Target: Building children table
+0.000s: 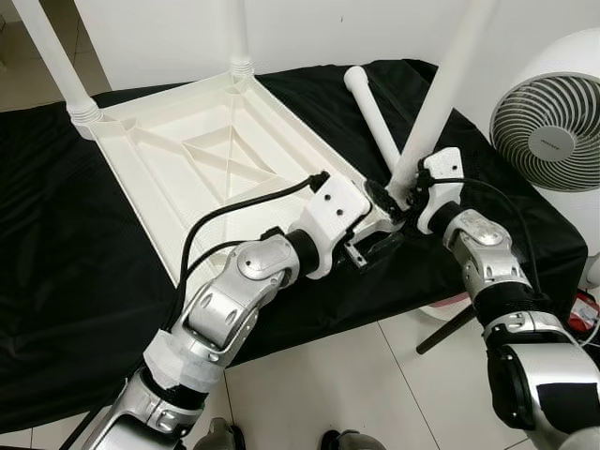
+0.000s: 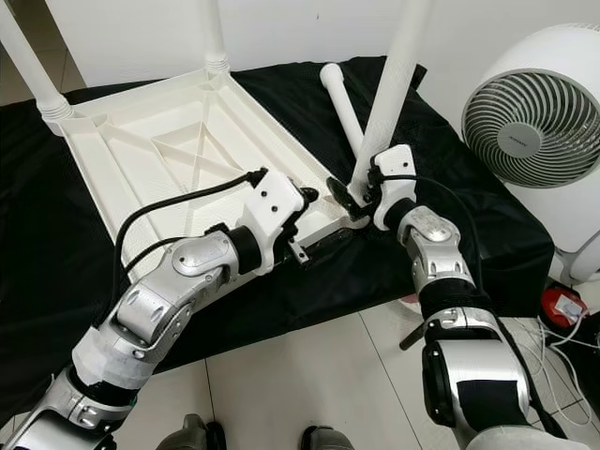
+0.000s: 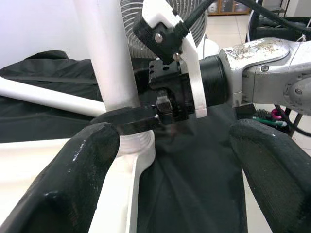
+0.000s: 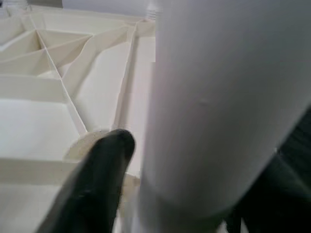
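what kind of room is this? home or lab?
Probably a room in a home, though it can't be told for certain: tiled floor, a white fan standing by the wall, and a black cloth spread under an upturned white plastic children's table.

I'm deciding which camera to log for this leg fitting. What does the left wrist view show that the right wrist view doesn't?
Left wrist view alone: the right gripper open around the leg's base, the round white fan, the black cloth.
Right wrist view alone: the ribbed underside of the upturned white plastic tabletop.
Both: the white plastic table leg standing at the tabletop's corner socket.
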You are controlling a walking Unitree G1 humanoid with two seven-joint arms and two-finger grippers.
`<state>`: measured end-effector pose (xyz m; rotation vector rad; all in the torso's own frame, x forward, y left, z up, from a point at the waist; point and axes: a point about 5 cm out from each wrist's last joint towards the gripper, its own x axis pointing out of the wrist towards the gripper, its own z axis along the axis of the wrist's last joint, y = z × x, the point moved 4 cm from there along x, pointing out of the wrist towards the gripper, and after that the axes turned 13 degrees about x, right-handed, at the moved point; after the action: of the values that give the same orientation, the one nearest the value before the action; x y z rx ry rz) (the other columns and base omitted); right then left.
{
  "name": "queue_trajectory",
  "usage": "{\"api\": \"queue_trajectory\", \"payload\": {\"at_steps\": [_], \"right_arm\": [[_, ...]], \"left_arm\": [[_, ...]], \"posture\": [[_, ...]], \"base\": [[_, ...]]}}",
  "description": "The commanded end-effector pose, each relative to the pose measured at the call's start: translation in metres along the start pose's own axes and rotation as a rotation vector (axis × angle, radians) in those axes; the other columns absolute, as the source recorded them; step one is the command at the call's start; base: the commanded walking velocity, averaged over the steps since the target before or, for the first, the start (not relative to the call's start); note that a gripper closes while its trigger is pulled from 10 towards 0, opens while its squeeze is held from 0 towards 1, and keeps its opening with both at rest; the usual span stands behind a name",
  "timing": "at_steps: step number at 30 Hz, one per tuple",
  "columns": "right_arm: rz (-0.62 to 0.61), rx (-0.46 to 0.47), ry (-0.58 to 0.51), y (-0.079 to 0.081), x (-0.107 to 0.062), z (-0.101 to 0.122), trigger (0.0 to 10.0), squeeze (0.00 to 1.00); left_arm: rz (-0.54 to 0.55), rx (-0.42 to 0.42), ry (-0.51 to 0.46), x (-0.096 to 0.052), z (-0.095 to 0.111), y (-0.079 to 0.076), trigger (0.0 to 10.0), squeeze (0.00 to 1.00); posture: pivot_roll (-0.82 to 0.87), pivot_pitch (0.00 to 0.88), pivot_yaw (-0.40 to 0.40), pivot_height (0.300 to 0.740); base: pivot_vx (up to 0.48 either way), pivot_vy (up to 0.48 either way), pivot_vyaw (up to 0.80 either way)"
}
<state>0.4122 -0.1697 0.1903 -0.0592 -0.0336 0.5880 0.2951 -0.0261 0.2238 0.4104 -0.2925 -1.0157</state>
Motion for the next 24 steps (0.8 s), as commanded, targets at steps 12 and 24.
{"api": "queue_trajectory", "payload": {"at_steps": [12,24], "right_arm": [[0.070,0.042,0.104,0.007,-0.008,-0.027,5.7,0.00],[-0.134,0.109,0.009,0.014,0.005,-0.030,10.0,0.00]], "left_arm": [[-0.053,0.005,-0.001,0.001,-0.002,-0.010,10.0,0.00],[-0.059,0.001,-0.001,0.002,-0.002,-0.012,10.0,0.00]], "posture": [[-0.07,0.080,0.024,0.740],[-0.08,0.076,0.018,0.740]], "base": [[0.000,0.000,0.00],[0.000,0.000,0.00]]}}
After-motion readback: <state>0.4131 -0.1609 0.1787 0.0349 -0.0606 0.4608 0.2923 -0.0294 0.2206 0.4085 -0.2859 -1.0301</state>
